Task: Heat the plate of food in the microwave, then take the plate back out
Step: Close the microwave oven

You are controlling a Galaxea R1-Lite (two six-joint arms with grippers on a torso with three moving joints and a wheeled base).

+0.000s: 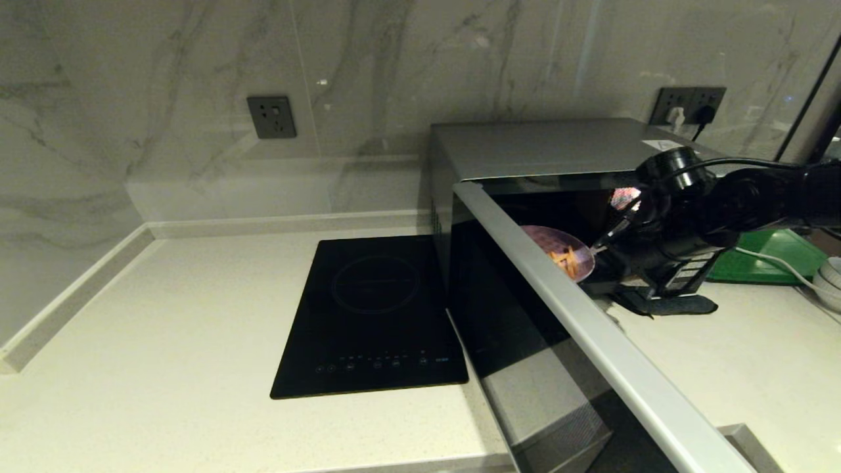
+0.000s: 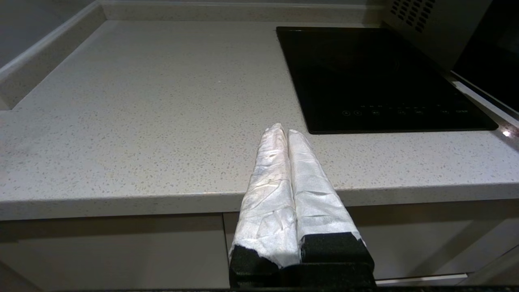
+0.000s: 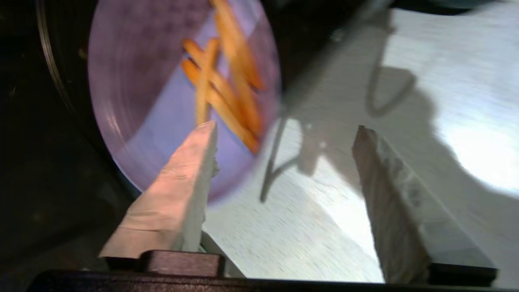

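While the microwave (image 1: 525, 154) door stands open, plate of food (image 1: 562, 253) inside its cavity, right gripper (image 3: 284, 132) jaws wide at plate's rim, left gripper (image 2: 287, 134) closed over countertop (image 2: 142, 121) edge

The microwave (image 1: 525, 151), a silver-grey box with a dark glass door, stands at about 3 o'clock of the counter, its door swung wide open toward 5 o'clock. The plate of food (image 1: 562, 253), round, shallow and lavender, sits at the cavity's mouth carrying a few crossed orange-yellow sticks.
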